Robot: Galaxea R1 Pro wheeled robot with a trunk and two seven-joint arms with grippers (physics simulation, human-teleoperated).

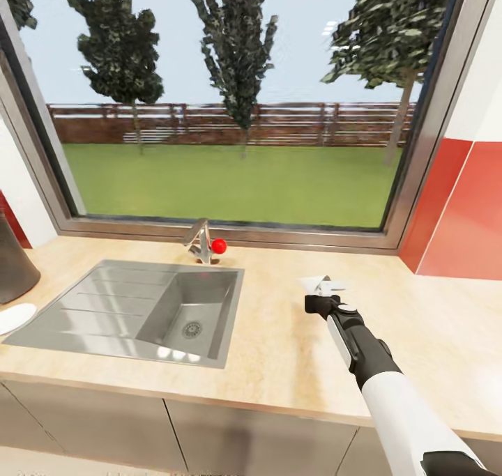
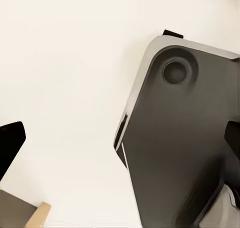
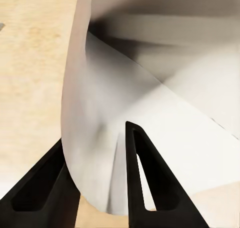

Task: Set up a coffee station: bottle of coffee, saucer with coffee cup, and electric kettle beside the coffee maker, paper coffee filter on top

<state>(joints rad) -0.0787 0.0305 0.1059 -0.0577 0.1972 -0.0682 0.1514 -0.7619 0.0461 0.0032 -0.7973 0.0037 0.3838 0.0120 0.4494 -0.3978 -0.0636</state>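
Note:
The white paper coffee filter (image 1: 312, 281) is held above the beige countertop (image 1: 279, 350), right of the sink. My right gripper (image 1: 320, 289) holds it from the lower right. In the right wrist view the two black fingers (image 3: 145, 178) sit on either side of the filter's (image 3: 150, 98) thin wall, shut on it. My left gripper (image 2: 120, 148) hangs low and open, its dark fingertips at the frame edges with nothing between them. A dark grey rounded appliance (image 1: 12, 263) is cut off at the counter's far left; I cannot tell which appliance it is. A white saucer-like rim (image 1: 14, 317) lies just in front of it.
A steel sink (image 1: 132, 309) with a drainboard is set into the counter, with a faucet (image 1: 199, 242) and red knob (image 1: 219, 246) behind it. A large window sits behind the counter and a red wall panel (image 1: 460, 218) at right. The left wrist view shows my dark base (image 2: 185, 138) over pale floor.

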